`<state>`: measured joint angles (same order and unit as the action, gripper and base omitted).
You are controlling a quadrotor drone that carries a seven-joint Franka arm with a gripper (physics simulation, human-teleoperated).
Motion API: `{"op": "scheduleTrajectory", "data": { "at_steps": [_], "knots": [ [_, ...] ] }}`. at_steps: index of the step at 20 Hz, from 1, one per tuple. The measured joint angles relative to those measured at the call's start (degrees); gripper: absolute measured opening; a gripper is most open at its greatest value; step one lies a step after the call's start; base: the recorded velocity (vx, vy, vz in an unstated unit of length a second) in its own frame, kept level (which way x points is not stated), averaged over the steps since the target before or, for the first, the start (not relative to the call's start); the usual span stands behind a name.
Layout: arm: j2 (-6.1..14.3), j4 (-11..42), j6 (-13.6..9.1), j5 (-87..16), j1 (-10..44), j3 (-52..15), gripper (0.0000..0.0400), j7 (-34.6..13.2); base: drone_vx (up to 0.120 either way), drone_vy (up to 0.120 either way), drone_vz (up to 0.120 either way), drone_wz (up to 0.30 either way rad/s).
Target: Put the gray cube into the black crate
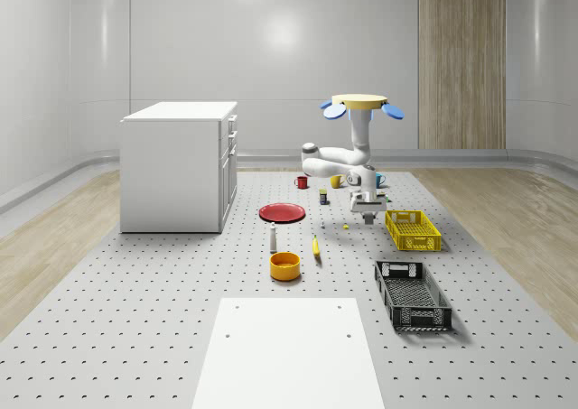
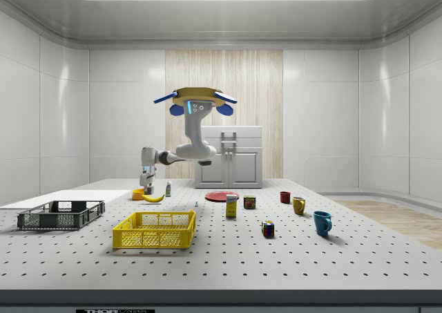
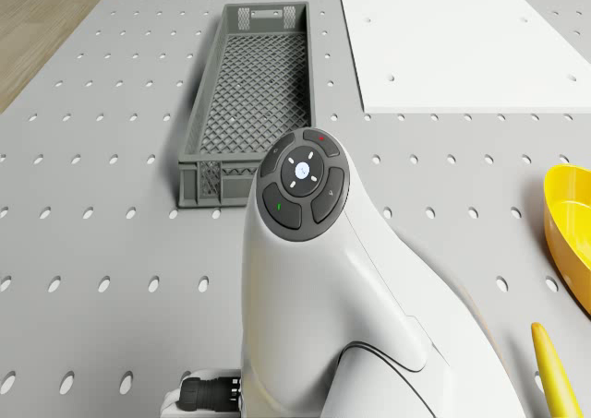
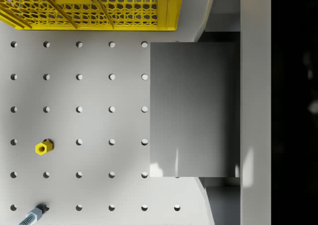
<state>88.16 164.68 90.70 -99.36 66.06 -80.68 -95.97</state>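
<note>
The robot's two-finger claw (image 1: 366, 214) is clamped on the plain gray cube (image 4: 193, 110). In the wrist view the cube's flat face sits squarely between the two fingers, one finger pressed to each opposite side. The claw hangs low over the gray perforated desk (image 1: 135, 319) on the bent white arm; whether the cube clears the desk surface cannot be told. The quadrotor drone with blue rotors and a tan top plate (image 1: 359, 104) hovers above the far middle of the desk, at about 12 o'clock from the claw in the whole-scene view. In that view the yellow lattice plastic crate (image 1: 419, 244) stands just beside the claw at about 4 o'clock. The long black mesh crate (image 1: 423, 319) lies farther off at about 5 o'clock, near the desk's right-hand edge, with bare desk between the two crates. Near the claw on the desk lie a small yellow hex nut (image 4: 43, 147) and a gray bolt (image 4: 32, 216). At about 8 o'clock from the claw are a yellow banana (image 1: 316, 246) and an orange round bowl (image 1: 284, 264), and a flat white rectangular panel (image 1: 289, 346) lies at 7 o'clock.
</note>
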Motion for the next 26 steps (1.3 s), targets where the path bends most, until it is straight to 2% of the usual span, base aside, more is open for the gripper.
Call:
{"op": "scheduleTrajectory", "data": {
  "at_steps": [2, 16, 26],
  "knots": [
    [0.12, 0.01, 0.09, 0.12, 0.02, -0.09, 0.0251, -0.02, 0.120, 0.120, 0.100, 0.000],
    [0.90, -0.01, 0.79, 0.55, 0.14, -0.32, 0.0251, -0.12, 0.120, 0.117, 0.000, 0.000],
    [1.34, -0.02, 1.20, 0.72, 0.22, -0.38, 0.0251, -0.17, 0.120, 0.000, 0.000, 0.000]
  ]
}}
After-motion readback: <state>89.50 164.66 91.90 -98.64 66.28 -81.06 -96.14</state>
